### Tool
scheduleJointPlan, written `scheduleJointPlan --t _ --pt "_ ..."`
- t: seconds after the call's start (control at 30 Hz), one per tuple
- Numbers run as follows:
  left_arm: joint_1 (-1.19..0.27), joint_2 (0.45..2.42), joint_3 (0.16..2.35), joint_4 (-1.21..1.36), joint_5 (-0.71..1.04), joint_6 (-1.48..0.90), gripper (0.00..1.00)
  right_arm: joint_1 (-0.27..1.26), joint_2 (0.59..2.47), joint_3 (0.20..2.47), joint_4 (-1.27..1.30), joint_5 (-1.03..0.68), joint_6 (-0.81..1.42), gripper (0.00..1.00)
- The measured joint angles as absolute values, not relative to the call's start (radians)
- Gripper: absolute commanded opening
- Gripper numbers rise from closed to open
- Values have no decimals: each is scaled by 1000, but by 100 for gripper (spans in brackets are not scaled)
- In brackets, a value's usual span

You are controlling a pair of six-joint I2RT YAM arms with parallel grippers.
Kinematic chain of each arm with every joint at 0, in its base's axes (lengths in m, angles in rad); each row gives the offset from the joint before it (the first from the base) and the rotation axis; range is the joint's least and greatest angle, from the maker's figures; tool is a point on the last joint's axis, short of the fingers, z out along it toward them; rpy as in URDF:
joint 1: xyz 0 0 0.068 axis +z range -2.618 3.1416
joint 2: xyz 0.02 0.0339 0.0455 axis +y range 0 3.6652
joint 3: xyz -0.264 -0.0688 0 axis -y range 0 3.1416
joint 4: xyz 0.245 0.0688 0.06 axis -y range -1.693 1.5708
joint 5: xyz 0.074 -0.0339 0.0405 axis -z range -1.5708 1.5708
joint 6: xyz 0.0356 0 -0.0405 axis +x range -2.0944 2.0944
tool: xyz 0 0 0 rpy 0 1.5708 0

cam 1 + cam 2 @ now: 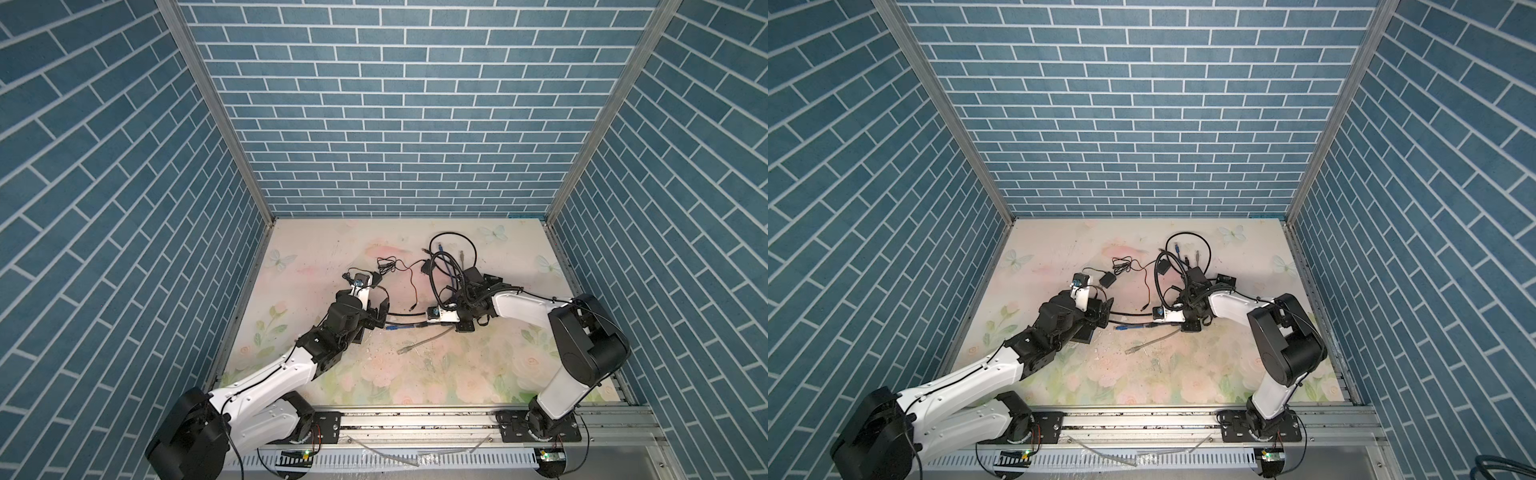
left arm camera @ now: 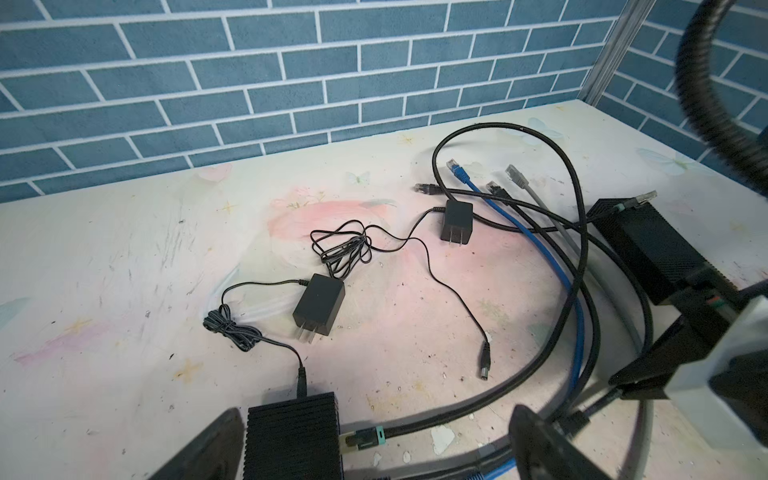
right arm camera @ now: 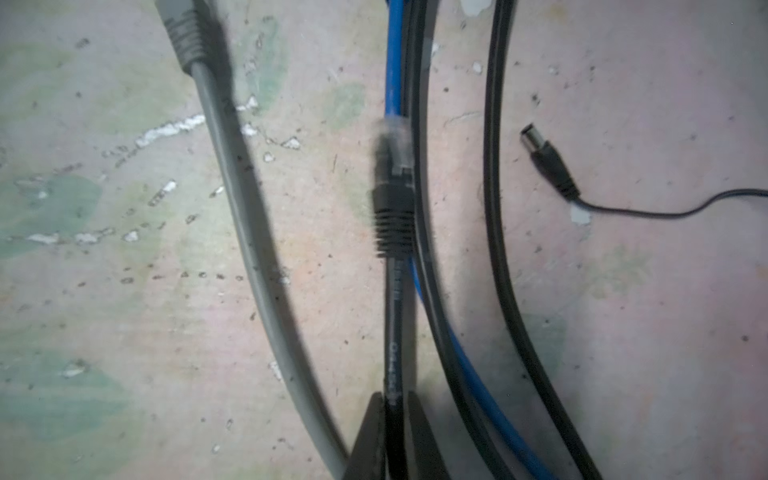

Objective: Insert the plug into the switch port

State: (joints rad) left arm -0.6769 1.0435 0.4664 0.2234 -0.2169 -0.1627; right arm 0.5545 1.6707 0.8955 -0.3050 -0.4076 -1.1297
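Note:
The switch [image 2: 291, 436] is a black ribbed box lying between the wide-apart fingers of my open left gripper [image 2: 374, 436], close to one finger [image 2: 216, 440]. A teal-collared connector [image 2: 365, 436] sits in its side. In a top view the switch [image 1: 1081, 332] shows partly under the left arm. My right gripper [image 3: 394, 399] is shut on a thin black cable a short way behind its plug [image 3: 392, 187], which has a clear tip and a ribbed black boot. The plug lies beside a blue cable [image 3: 395, 62]. In a top view the right gripper [image 1: 461, 329] is right of the plug [image 1: 422, 326].
A second black box [image 2: 648, 249] lies behind the right arm among looped black, blue and grey network cables. Two black power adapters [image 2: 320, 305] [image 2: 457, 222] and a loose barrel connector [image 2: 484, 361] lie mid-table. A grey cable [image 3: 232, 166] runs beside the held one. Brick walls enclose three sides.

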Motion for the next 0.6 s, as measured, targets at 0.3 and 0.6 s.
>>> scheduleJointPlan --t 0.3,0.6 --pt "-677 1067 473 143 -205 -125 100 554 1459 799 -179 -430 -1134 0" --pt "-678 1067 472 139 -9 67 100 559 1346 733 -56 -450 -1134 0"
